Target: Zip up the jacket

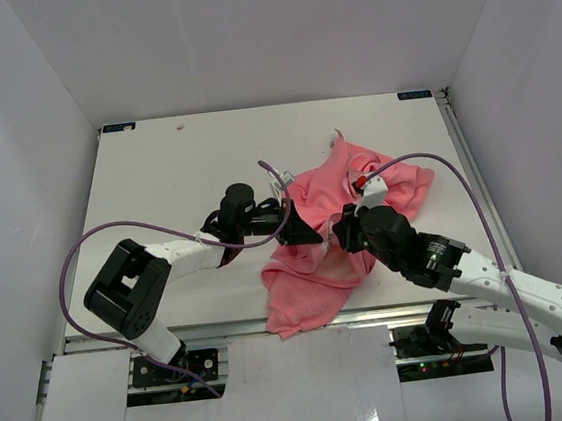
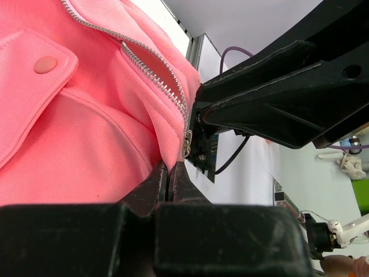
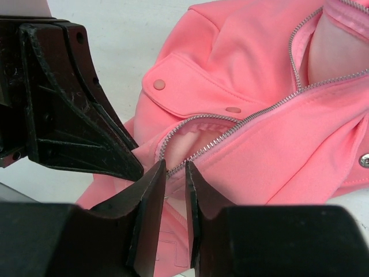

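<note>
Beneath the jacket (image 1: 360, 197) lies a white table (image 1: 175, 161). The garment sits crumpled and partly open, with more bare surface to its left than to its right. One pink corner hangs toward the near edge.

Left gripper (image 2: 169, 170): reaches the jacket from its left side. Its jaws are pressed together, and a fold of the jacket's front edge runs down between the fingertips. The pinch sits directly below the slider (image 2: 186, 141).

Zipper (image 2: 155, 69): two rows of silver teeth run along the jacket's front edges. They are spread apart higher up and converge at the slider, which sits at the low end of the track. Pale pink lining (image 3: 196, 135) shows between the parted rows.

Right gripper (image 3: 176, 173): meets the jacket from its near right side, facing the left gripper across the zipper's low end. Its fingers (image 3: 153, 196) stand a little apart with a narrow gap between them. The zipper's low end lies at the mouth of that gap. No firm hold on it is visible.

Snap (image 2: 45, 64): a pink stud on a flap of the jacket, up and to the left of the teeth in the left wrist view.
</note>
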### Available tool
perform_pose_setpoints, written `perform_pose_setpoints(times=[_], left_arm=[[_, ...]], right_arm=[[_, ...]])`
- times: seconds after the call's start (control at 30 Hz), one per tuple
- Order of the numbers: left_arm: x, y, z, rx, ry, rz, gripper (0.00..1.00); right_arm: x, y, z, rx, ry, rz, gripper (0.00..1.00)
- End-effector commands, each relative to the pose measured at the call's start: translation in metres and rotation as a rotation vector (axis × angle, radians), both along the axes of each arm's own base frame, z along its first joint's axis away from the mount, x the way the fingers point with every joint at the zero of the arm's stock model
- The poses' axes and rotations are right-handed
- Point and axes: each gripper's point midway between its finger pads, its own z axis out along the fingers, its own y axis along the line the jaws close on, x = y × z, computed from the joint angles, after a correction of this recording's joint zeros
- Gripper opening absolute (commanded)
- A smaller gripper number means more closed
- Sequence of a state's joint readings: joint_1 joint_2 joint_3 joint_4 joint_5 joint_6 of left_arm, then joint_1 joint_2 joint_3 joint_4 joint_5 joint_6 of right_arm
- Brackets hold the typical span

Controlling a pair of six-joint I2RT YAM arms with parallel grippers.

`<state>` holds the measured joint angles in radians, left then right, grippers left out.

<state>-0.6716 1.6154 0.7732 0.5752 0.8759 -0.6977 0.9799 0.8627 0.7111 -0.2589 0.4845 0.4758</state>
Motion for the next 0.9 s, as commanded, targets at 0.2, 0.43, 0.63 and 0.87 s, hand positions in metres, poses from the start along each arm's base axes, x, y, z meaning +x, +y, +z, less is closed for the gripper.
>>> perform_pose_setpoints(times=[0.2,0.43,0.63,0.87], left_arm=[[0.001,0.0,0.001,0.007,-0.024,0.008,0.0],[-0.006,0.002,0.001,-0.013,-0.051,-0.032,0.0],[-0.007,0.003,0.005,-0.024,-0.064,-0.035,0.0],[-0.008,0.002,-0.001,-0.021,-0.058,-0.05,0.0]], right_arm=[[0.001,0.005,0.026,-0.079,-0.052,0.068,0.34],[0.019,0.021,0.083,-0.126,-0.172,0.337,0.47],[0.024,0.021,0.087,0.09,-0.003,0.684,0.49],[0.021,0.027,0.054,0.207,0.138,0.943,0.45]])
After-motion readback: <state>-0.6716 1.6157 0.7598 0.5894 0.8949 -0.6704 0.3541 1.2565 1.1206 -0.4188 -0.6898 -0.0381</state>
